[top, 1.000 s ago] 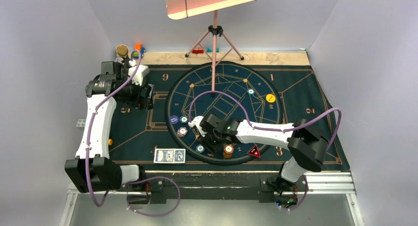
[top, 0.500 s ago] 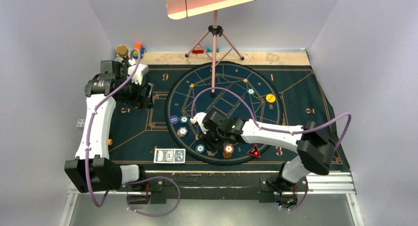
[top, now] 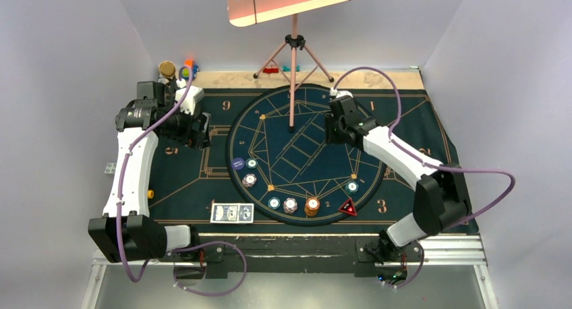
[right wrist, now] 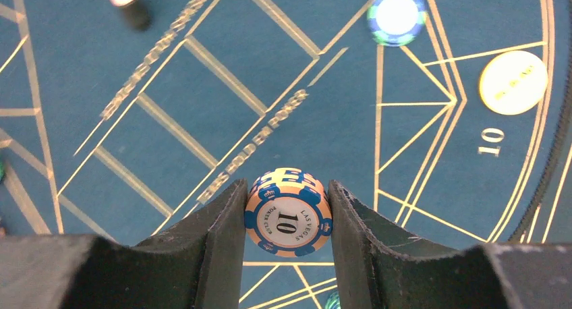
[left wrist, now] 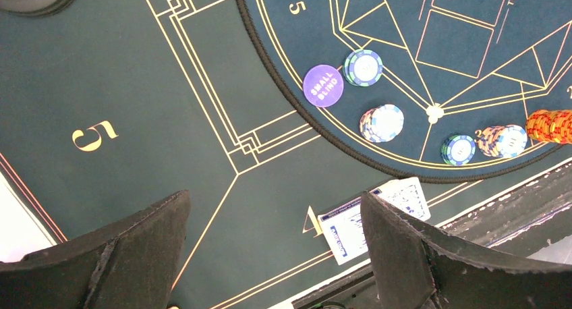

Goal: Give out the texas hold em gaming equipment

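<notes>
- Clamped between the right fingers (right wrist: 229, 214) is an orange-and-blue poker chip (right wrist: 288, 222) marked 10. Both pads press its edge and its face is turned to the wrist camera. Whether more chips sit behind it I cannot tell.
- Just past those fingertips lies the dark gold-lined mat (right wrist: 202, 86).
- Farther ahead and right of the right fingers, a teal-and-white chip (right wrist: 396, 14) lies flat on a gold line. A yellow disc (right wrist: 512, 81) lies apart to its right, beside the mat's number 10.
- Far ahead and left of them, a stand leg (right wrist: 128, 2) rests its foot on the mat.
- Well back from the right fingers, toward the arm bases, sits the red-black triangular marker (top: 347, 207), with a teal chip (top: 352, 186) just beyond it.
- The left fingers (left wrist: 155, 241) are released and spread wide, with mostly mat between them.
- Right at the tip of one left finger, partly hidden by it, the playing cards (left wrist: 357, 218) lie flat.
- Farther ahead and right of the left fingers, pieces follow the circle's rim:
  - the purple SMALL BLIND disc (left wrist: 323, 85), with a teal-edged chip (left wrist: 363, 67) just beside it
  - a white-and-blue stack (left wrist: 382, 122)
  - a small teal chip (left wrist: 458, 149), with an orange-blue-white stack (left wrist: 504, 140) just beside it
  - an orange stack (left wrist: 552, 125) at the frame edge
- Farthest out, a bare strip of worktop (top: 378, 79) runs behind the mat.
</notes>
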Available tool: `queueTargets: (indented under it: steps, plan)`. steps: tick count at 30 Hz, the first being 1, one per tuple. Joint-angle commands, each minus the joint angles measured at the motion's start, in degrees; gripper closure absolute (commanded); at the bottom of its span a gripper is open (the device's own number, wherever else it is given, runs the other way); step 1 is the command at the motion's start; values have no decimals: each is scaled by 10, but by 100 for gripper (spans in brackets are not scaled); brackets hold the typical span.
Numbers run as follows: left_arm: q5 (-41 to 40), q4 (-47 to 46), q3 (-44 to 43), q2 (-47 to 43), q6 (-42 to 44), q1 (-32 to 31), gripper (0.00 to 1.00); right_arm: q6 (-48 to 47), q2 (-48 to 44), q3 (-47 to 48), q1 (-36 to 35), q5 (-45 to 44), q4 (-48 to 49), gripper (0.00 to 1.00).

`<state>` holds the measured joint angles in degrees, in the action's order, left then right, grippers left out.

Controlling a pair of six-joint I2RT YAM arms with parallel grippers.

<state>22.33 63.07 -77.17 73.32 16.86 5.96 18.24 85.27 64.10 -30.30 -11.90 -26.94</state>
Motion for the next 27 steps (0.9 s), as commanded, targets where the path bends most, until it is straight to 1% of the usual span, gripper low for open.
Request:
queueTargets:
  steps: [1, 6, 11, 23, 24, 25, 26, 27]
  plan:
    - [14, -1, -16, 1, 9, 4, 0, 60, 39, 29, 51, -51, 6, 100]
    - [15, 0, -13, -1, 12, 4, 0, 78, 86, 42, 102, -70, 22, 100]
    - [17, -1, -8, 0, 12, 4, 0, 78, 128, 52, 141, -64, 41, 100]
    - [16, -2, -4, 2, 12, 4, 0, 73, 220, 101, 163, -75, 54, 100]
    - [17, 0, -6, 2, 12, 4, 0, 73, 225, 102, 163, -75, 53, 97]
    - [17, 2, -8, 2, 12, 4, 0, 73, 229, 103, 163, -76, 52, 88]
    - [18, 3, -10, 1, 13, 4, 0, 74, 233, 105, 164, -76, 49, 82]
    - [18, 4, -10, 1, 12, 4, 0, 75, 237, 107, 165, -77, 45, 79]
